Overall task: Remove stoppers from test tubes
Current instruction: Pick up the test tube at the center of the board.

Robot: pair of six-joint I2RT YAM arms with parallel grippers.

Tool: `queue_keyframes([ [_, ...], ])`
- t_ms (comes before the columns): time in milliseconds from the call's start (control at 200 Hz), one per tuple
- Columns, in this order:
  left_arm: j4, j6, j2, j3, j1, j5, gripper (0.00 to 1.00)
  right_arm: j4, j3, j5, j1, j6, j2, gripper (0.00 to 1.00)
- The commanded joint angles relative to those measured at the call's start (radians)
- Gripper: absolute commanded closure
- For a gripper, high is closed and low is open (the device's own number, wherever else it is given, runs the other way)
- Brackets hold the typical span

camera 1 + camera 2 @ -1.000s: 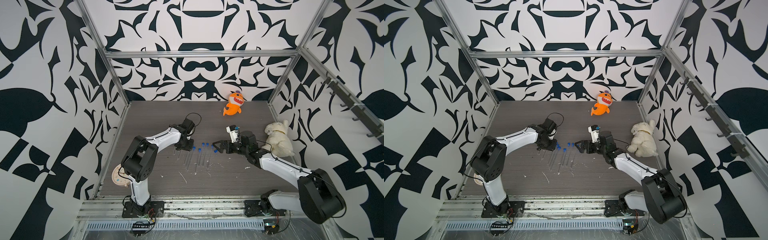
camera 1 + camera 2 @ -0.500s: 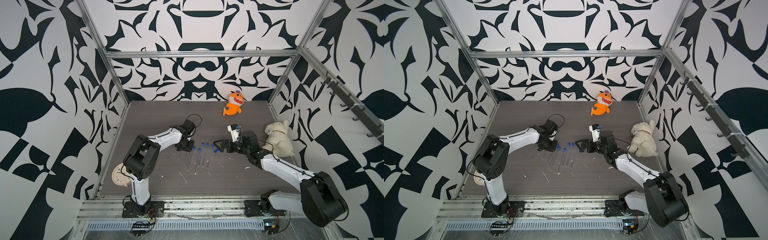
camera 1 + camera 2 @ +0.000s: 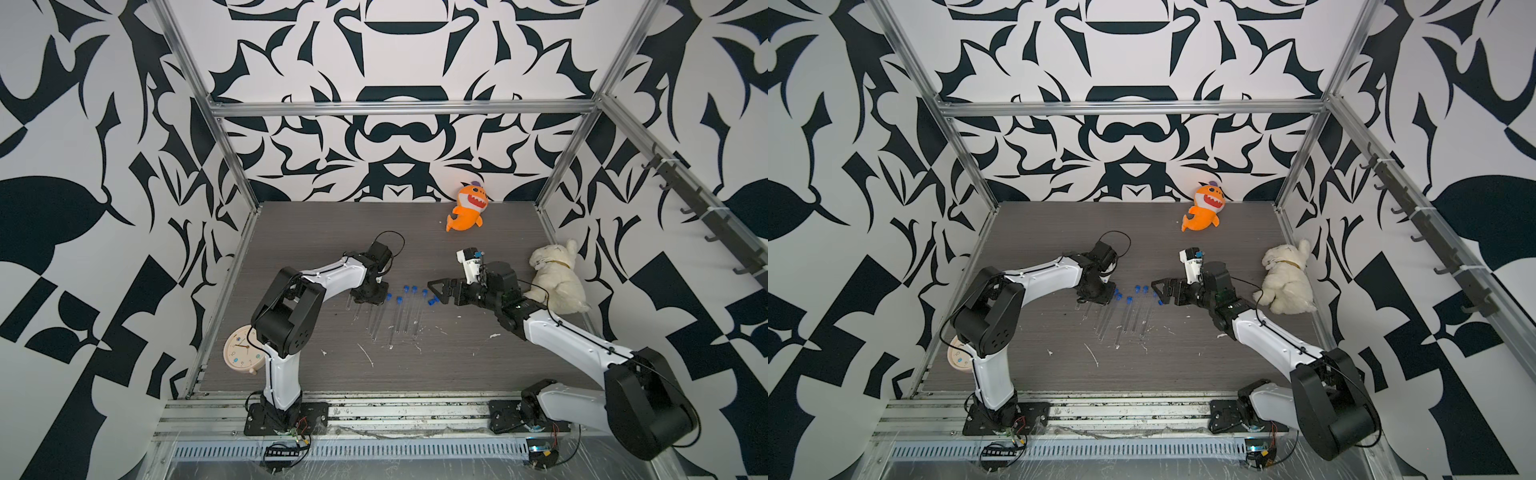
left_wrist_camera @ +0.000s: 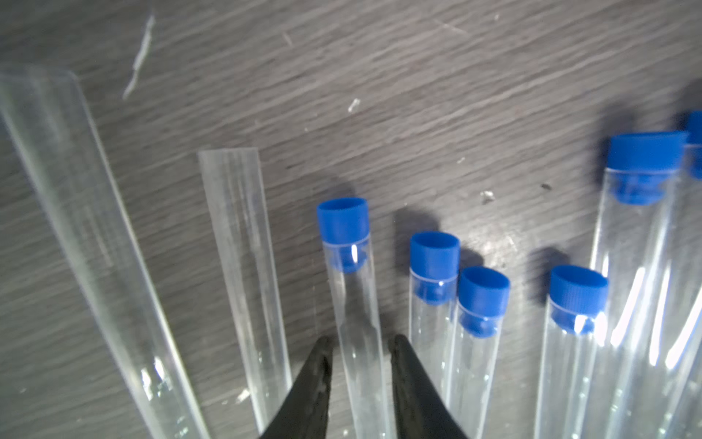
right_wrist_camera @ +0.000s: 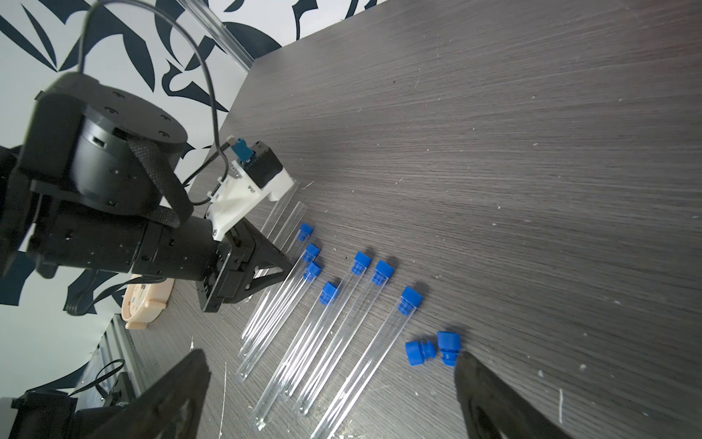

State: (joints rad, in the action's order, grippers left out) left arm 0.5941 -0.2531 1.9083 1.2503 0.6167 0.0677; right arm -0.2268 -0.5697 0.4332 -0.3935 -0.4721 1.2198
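Blue stoppers (image 5: 411, 300): two off, loose on worktop (image 5: 532, 190), seven remaining in test tubes (image 5: 368, 365); left gripper (image 4: 359, 342) jaws narrow astride one capped tube (image 4: 353, 296), right gripper (image 5: 329, 357) jaws wide, empty.

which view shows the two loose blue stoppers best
Right wrist view: the two loose stoppers lie close up, plug ends clear. Both top views show them only as tiny blue specks. The left wrist view does not reach them.

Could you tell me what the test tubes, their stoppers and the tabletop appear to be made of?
Test tubes: clear glossy glass or plastic, see-through with bright glints.
Stoppers: matte blue plastic, probably; uniform colour, moulded ribs.
Tabletop: dark grey wood-grain laminate, likely; fine streaks, white scuffs.
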Motion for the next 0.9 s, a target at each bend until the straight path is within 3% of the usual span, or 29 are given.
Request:
queue_keyframes([
  [0, -0.008, -0.003, 0.018, -0.029, 0.005, -0.011, 0.7, -0.025, 0.007, -0.021, -0.004, -0.007, -0.02, 0.0],
  [530, -0.014, -0.003, 0.003, -0.057, 0.012, -0.008, 0.88, 0.027, 0.001, -0.054, -0.003, 0.007, -0.063, 0.0],
  [655, 0.003, -0.004, -0.022, -0.046, 0.012, 0.001, 0.96, 0.014, 0.002, -0.036, -0.003, 0.006, -0.05, 0.0],
  [895, 0.048, 0.005, -0.139, -0.01, 0.012, -0.001, 0.99, -0.149, 0.047, 0.099, -0.004, 0.013, -0.021, 0.0],
])
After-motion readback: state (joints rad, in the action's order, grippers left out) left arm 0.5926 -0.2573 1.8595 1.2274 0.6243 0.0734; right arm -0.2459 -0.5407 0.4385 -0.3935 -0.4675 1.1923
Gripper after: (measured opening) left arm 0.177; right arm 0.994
